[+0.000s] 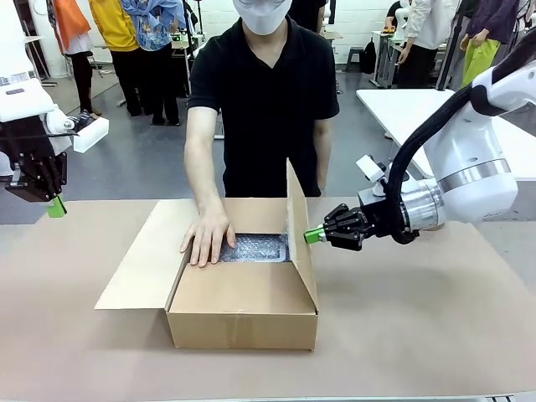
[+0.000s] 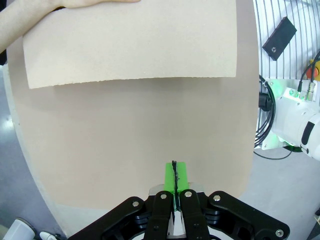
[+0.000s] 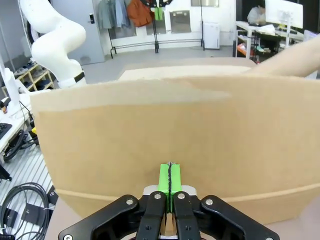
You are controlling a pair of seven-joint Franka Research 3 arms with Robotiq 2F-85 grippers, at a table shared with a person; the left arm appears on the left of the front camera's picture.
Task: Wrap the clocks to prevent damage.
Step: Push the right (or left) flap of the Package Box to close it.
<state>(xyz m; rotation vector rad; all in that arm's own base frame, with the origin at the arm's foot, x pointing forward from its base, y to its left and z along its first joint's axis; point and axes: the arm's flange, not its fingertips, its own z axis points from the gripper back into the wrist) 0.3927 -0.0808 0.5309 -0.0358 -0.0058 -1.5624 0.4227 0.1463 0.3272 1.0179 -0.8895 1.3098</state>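
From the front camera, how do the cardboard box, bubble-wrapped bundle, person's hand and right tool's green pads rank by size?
1. cardboard box
2. bubble-wrapped bundle and hand, alike; bundle partly hidden
3. green pads

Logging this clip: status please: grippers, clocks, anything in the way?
Left gripper shut, at left edge of table. Right gripper shut, tips at upright flap of box. Clocks bubble-wrapped, inside box. Person's hand rests at their left end.

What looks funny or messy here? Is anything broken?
Nothing looks broken or spilled. The cardboard box just has uneven flaps: the right flap stands upright with the shut right gripper at it, while the left flap sticks out to the side above the table. The bubble-wrapped bundle lies neatly inside under the person's hand.
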